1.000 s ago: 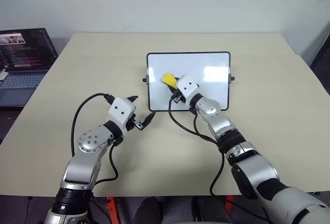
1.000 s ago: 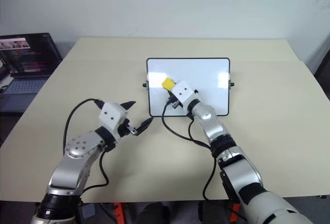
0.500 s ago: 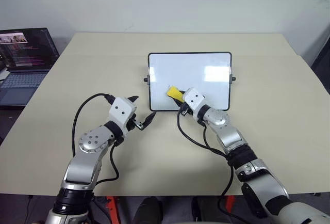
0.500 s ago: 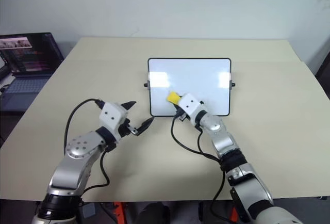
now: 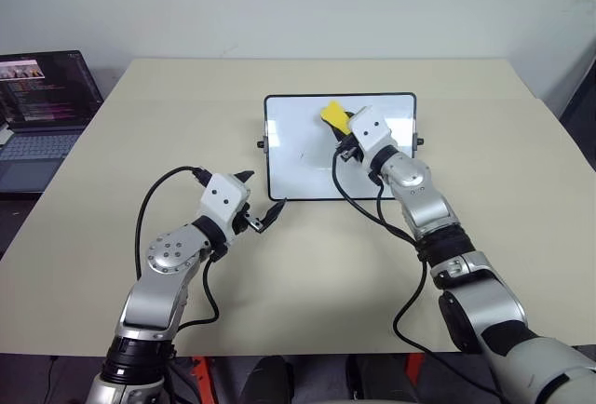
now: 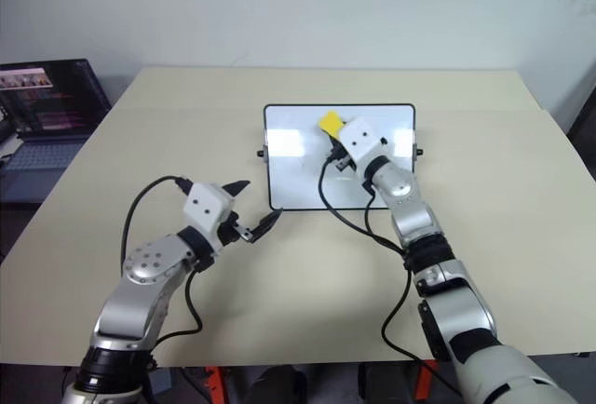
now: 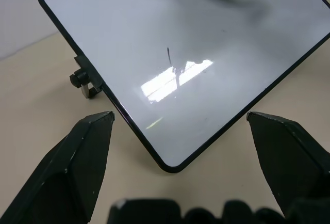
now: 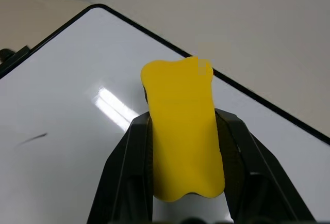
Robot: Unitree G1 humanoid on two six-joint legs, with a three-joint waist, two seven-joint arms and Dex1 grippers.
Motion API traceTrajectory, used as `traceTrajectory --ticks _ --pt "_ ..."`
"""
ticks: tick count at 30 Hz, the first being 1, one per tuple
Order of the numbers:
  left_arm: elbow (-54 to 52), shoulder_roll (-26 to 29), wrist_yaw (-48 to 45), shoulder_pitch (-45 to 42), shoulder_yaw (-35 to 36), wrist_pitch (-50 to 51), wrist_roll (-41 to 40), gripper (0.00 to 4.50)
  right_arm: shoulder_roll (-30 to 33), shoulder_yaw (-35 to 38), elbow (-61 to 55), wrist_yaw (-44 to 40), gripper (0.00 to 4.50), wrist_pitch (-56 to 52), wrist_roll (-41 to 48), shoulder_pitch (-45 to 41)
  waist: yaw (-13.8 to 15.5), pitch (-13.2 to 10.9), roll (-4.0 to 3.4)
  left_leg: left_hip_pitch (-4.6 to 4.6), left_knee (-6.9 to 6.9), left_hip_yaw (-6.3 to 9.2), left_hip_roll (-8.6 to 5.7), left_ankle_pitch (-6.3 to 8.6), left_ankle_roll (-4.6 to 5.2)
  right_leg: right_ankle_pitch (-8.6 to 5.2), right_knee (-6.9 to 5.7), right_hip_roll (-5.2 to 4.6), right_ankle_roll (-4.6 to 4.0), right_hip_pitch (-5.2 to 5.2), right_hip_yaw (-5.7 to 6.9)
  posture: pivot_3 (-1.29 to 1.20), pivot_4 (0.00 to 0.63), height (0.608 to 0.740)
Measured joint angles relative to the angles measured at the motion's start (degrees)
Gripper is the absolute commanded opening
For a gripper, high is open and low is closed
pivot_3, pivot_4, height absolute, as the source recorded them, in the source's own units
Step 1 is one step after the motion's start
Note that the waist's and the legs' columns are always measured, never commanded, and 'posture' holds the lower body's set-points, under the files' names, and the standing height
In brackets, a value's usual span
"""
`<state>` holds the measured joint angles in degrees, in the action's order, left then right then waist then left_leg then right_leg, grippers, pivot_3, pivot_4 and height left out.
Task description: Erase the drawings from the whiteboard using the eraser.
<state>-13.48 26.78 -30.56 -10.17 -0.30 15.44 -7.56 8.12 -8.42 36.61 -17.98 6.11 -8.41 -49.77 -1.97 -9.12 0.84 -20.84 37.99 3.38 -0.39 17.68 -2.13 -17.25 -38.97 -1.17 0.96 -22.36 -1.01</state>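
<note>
With the right gripper [image 5: 337, 122] clamped on the eraser [image 5: 333, 115] at the whiteboard's [image 5: 307, 176] far edge and the left gripper [image 5: 262, 197] gaping empty, wiping is underway; next, sweep nearer-left onto the remaining stroke [image 7: 169, 56].

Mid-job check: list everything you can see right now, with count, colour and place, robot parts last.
whiteboard: one, glossy white with thin black frame and small black side knobs, on the table's middle toward the far side.
drawings: at least one thin dark stroke visible on the board's left-centre part; the same stroke appears in the right wrist view.
eraser: one, yellow, near the board's far edge.
table: one, beige, under everything.
laptop: one, dark with lit screen, left of the table.
left gripper: black jaws open, holding nothing, by the board's near left corner.
right gripper: black jaws shut on the eraser, over the board's far edge.
</note>
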Motion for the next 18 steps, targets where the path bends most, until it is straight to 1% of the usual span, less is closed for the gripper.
traceTrajectory --ticks 3,6,11,18 --pt "0.0 0.0 0.0 0.0 0.0 -0.1 0.0 4.50 -1.9 -1.7 4.9 1.0 1.34 1.9 -1.3 -0.6 0.0 0.0 0.00 0.00 0.00 -0.01 0.00 0.00 0.00 0.00 0.00 0.00 0.00 0.00 0.00 0.00 0.150 0.740" --pt "0.0 0.0 0.0 0.1 0.0 -0.2 0.0 4.50 -3.7 -2.6 6.9 1.3 1.34 3.7 -1.7 -0.6 0.0 0.0 0.00 0.01 0.01 -0.02 0.00 0.00 0.00 0.00 -0.03 0.00 0.00 -0.01 -0.02 0.00 0.150 0.740" --pt "-0.1 0.1 0.0 1.3 0.1 -0.3 0.0 4.50 -5.2 -4.2 7.5 1.3 1.34 4.8 -2.1 0.5 0.0 0.0 0.00 0.01 0.02 0.00 0.00 0.00 0.00 0.00 -0.04 0.00 0.00 -0.01 0.00 0.00 0.150 0.740" --pt "-1.1 0.3 0.2 2.1 0.6 -0.2 0.0 4.50 -5.3 -6.5 6.7 0.9 1.34 6.8 -3.9 4.1 0.1 0.0 0.01 0.06 0.03 0.01 0.01 0.00 0.00 0.00 -0.06 0.00 0.00 0.03 0.00 0.00 0.150 0.740"
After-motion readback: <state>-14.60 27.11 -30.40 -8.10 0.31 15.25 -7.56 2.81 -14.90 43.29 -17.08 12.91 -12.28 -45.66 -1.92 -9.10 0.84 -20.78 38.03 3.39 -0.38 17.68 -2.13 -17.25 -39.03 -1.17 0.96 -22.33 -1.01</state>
